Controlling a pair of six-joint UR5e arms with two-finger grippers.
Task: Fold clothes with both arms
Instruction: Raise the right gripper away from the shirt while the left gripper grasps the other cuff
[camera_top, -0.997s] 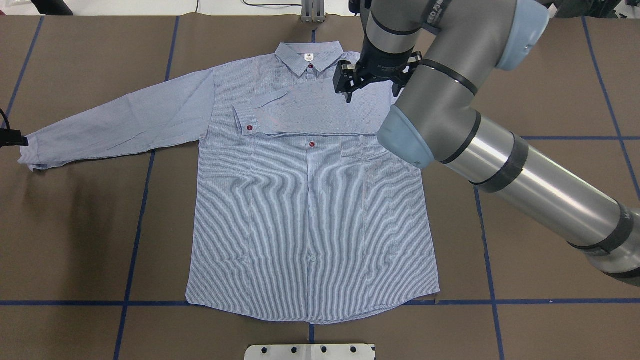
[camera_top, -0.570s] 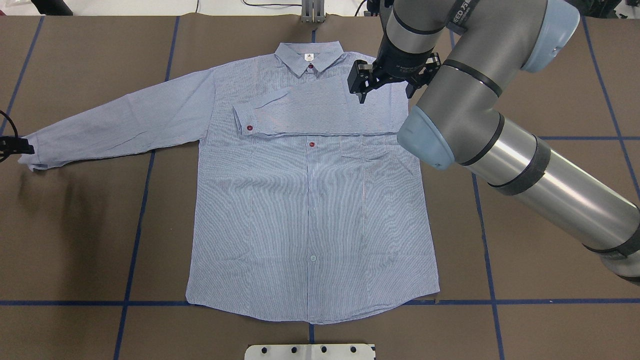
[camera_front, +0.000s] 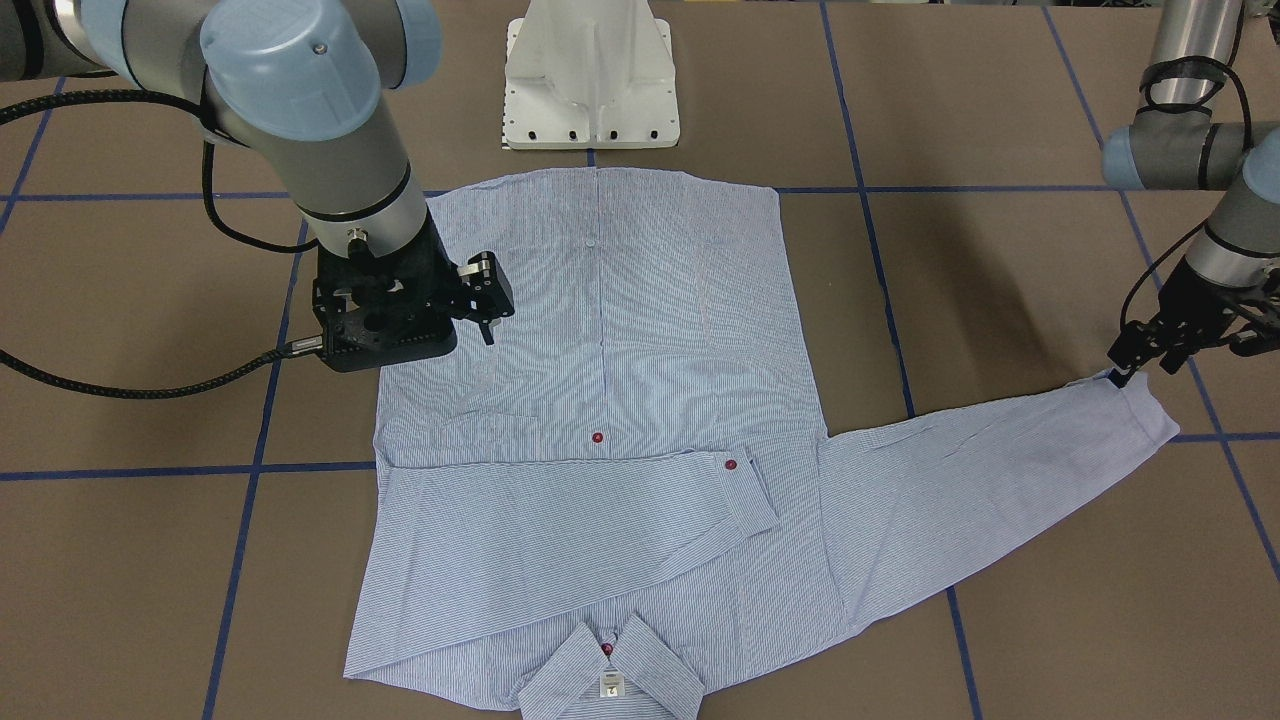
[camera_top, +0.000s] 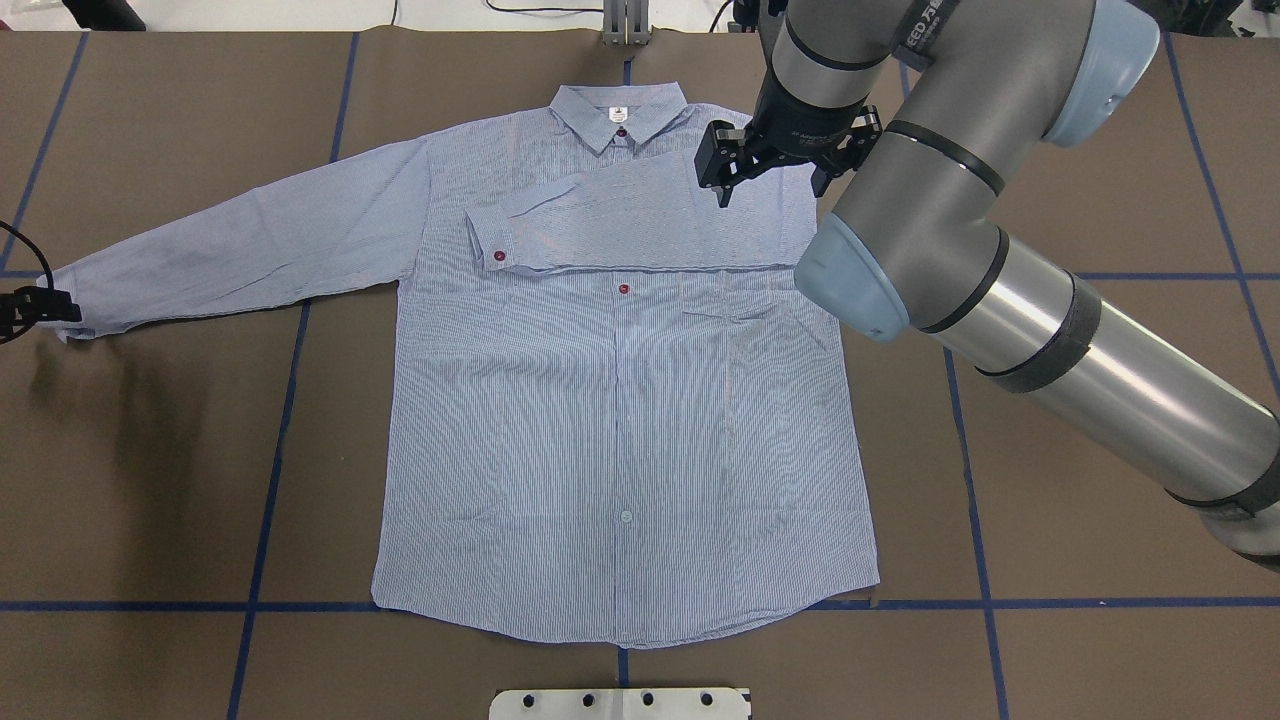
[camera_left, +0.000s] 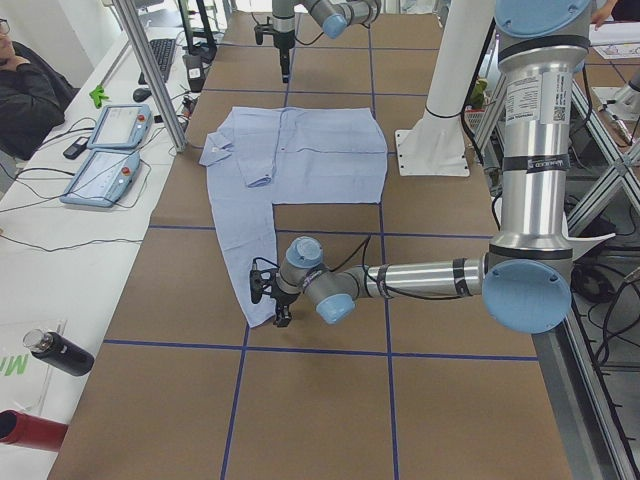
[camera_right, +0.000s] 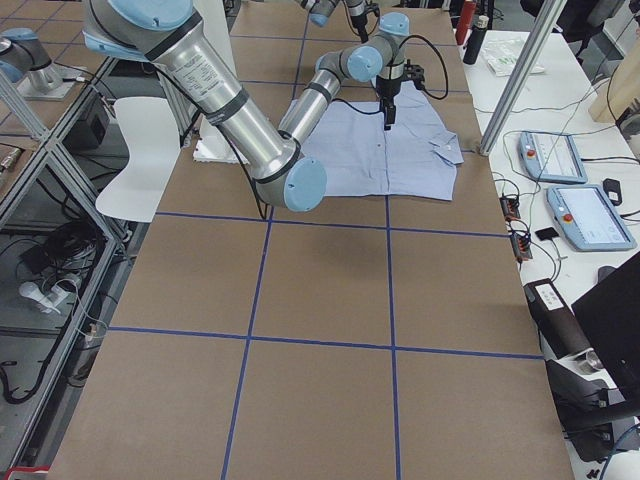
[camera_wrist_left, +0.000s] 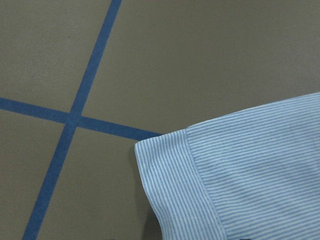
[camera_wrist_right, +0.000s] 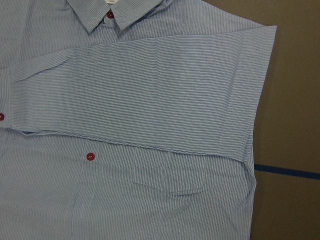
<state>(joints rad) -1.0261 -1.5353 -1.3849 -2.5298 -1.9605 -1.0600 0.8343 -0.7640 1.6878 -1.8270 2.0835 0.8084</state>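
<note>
The striped button-up shirt (camera_top: 620, 420) lies flat on the table (camera_top: 150, 500), hem nearest; its outstretched cuff (camera_top: 68, 312) sits at the left arm's jaws by the frame's left edge, open or closed I cannot tell, and farther, the right arm's jaws hang open above the folded sleeve (camera_top: 600, 215) across the chest.

Table (camera_top: 150, 450): brown covering, ruled into a grid by blue tape lines (camera_top: 268, 480).
White pedestal base (camera_front: 592, 75): stands at the table's edge.
Side bench (camera_left: 70, 250): white, carrying a far control tablet (camera_left: 120, 127), a near control tablet (camera_left: 100, 180), a keyboard (camera_left: 162, 58), a dark bottle (camera_left: 60, 352) standing upright, and a red item (camera_left: 20, 428), possibly a second bottle.
Person (camera_left: 25, 95): seated at the bench.
</note>
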